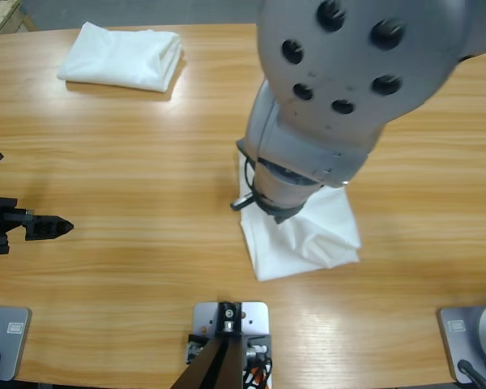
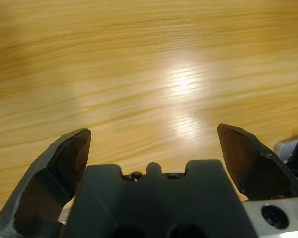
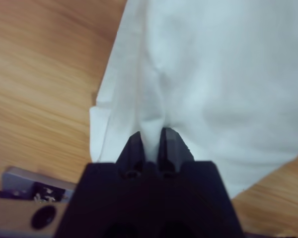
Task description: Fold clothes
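Near the middle of the counter (image 1: 130,162), slightly toward the near edge, lies one white T-shirt (image 1: 320,235), folded into a rough rectangle and partly hidden under the right arm. The right gripper (image 3: 151,141) has its jaws pressed together on a pinched ridge of that T-shirt's cloth, close to one edge of the fabric. In the high view this arm comes down from the top, its large silver elbow close under the camera and its forearm pointing down onto the shirt.

A second white T-shirt (image 1: 123,55), folded into a neat bundle, rests at the far left of the counter, well apart from the first. That makes two T-shirts in all.

The left gripper (image 2: 151,148) sits low at the left edge, jaws spread wide over bare wood, holding nothing and well apart from both shirts.
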